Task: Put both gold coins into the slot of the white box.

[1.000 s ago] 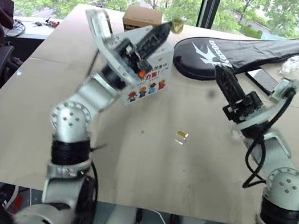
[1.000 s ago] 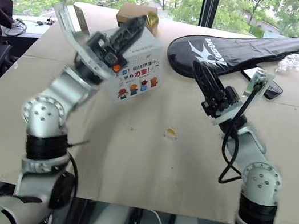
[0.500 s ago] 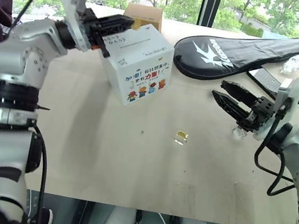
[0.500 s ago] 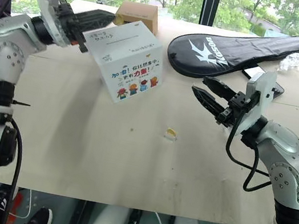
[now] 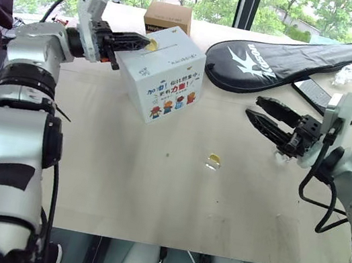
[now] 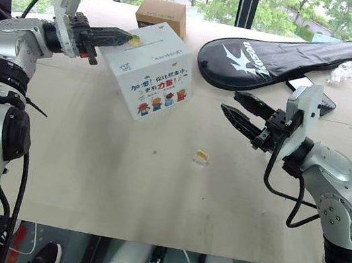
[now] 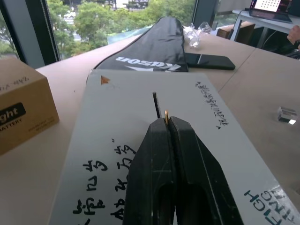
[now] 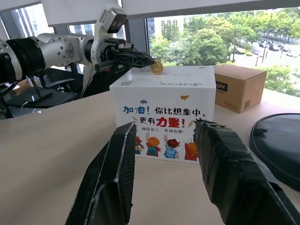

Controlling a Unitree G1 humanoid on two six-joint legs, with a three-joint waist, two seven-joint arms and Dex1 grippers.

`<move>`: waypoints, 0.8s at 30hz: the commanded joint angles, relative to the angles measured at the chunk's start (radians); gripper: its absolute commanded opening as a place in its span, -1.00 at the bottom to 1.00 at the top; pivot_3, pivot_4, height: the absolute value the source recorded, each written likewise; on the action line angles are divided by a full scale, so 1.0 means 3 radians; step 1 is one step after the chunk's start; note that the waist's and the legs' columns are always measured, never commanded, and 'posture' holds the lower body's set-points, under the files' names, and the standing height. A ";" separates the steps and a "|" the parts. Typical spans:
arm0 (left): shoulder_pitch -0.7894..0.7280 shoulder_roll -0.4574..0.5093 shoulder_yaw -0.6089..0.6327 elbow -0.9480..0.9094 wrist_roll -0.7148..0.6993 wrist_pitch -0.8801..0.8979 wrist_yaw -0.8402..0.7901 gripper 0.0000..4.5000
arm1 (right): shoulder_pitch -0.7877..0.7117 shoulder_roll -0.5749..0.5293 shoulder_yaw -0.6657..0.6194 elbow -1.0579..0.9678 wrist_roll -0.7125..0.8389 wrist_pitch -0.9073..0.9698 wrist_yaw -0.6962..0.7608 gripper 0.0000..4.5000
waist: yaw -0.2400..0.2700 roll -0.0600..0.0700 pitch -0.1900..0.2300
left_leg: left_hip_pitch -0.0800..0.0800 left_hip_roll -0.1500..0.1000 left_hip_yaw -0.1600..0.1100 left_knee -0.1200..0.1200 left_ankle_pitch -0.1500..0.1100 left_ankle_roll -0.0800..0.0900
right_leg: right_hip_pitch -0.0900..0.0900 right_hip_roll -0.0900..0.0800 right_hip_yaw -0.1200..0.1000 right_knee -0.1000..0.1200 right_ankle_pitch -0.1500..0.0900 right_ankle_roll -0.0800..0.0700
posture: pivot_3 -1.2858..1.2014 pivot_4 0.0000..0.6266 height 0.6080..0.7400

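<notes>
White box (image 6: 152, 67) mid-table, turned at an angle, slot (image 7: 155, 103) in top face. Right gripper (image 6: 239, 114) hovers apart, holds nothing (waiting, I'd guess). Left gripper (image 5: 137, 40) clamped on gold coin (image 8: 156, 67), edge-on above slot for dropping. Second gold coin (image 5: 214, 158) lies on table (image 5: 152, 189).

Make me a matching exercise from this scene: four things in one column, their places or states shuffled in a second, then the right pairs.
1. left gripper
2. right gripper
3. coin on the table
4. brown box

A. lies loose in front of the white box
B. shut on a gold coin above the slot
C. stands behind the white box
D. open, holding nothing

Pairs: 1-B, 2-D, 3-A, 4-C
</notes>
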 commanded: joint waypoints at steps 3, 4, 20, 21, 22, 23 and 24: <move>-0.0104 0.0007 0.0068 0.0085 0.0205 -0.0194 -0.0037 -1.00 | -0.0023 -0.0040 -0.0154 -0.0223 -0.0021 -0.0019 -0.0069 -0.05 | -0.0001 0.0000 0.0000 | 0.0000 0.0000 -0.0001 0.0000 0.0000 0.0000 | 0.0000 -0.0001 -0.0002 0.0002 0.0000 0.0000 | 0.03 -0.52 1.00; -0.0102 0.0000 0.0078 0.0095 0.0231 -0.0215 -0.0020 -1.00 | -0.0024 -0.0040 -0.0159 -0.0228 -0.0019 -0.0014 -0.0072 -0.05 | -0.0001 0.0000 0.0000 | 0.0000 0.0000 -0.0001 0.0001 0.0000 0.0000 | 0.0000 -0.0003 -0.0003 0.0003 0.0000 0.0000 | 0.03 -0.52 1.00; -0.0031 -0.0074 0.0191 0.0136 0.0449 -0.0249 -0.0011 -1.00 | -0.0054 -0.0048 -0.0137 -0.0221 -0.0034 0.0005 -0.0054 -0.05 | -0.0003 0.0000 0.0000 | 0.0001 0.0000 -0.0001 0.0011 0.0000 0.0000 | 0.0000 -0.0004 -0.0004 0.0015 0.0000 0.0000 | 0.03 -0.52 1.00; -0.0029 -0.0077 0.0193 0.0138 0.0456 -0.0246 -0.0013 -1.00 | -0.0053 -0.0046 -0.0139 -0.0219 -0.0032 0.0005 -0.0052 -0.05 | -0.0003 0.0000 0.0000 | 0.0001 0.0000 -0.0001 0.0011 0.0000 0.0000 | 0.0000 -0.0004 -0.0004 0.0015 0.0000 0.0000 | 0.03 -0.52 1.00; -0.0026 -0.0078 0.0181 0.0138 0.0478 -0.0254 -0.0017 -1.00 | -0.0051 -0.0045 -0.0139 -0.0221 -0.0035 0.0005 -0.0053 -0.05 | -0.0004 0.0000 0.0000 | 0.0001 0.0000 -0.0001 0.0012 0.0000 0.0000 | 0.0001 -0.0004 -0.0004 0.0016 0.0000 0.0000 | 0.03 -0.52 1.00; -0.0019 -0.0080 0.0163 0.0138 0.0507 -0.0276 -0.0009 -1.00 | -0.0048 -0.0043 -0.0139 -0.0225 -0.0035 0.0005 -0.0055 -0.05 | -0.0003 0.0000 0.0000 | 0.0001 0.0000 -0.0001 0.0013 0.0000 0.0000 | 0.0000 -0.0004 -0.0004 0.0017 0.0000 0.0000 | 0.03 -0.52 1.00; -0.0013 -0.0083 0.0150 0.0138 0.0528 -0.0292 -0.0001 -1.00 | -0.0045 -0.0039 -0.0140 -0.0229 -0.0033 0.0006 -0.0059 -0.05 | -0.0003 0.0000 -0.0001 | 0.0001 0.0000 -0.0001 0.0014 0.0000 0.0000 | 0.0001 -0.0004 -0.0004 0.0017 0.0000 0.0000 | 0.03 -0.52 1.00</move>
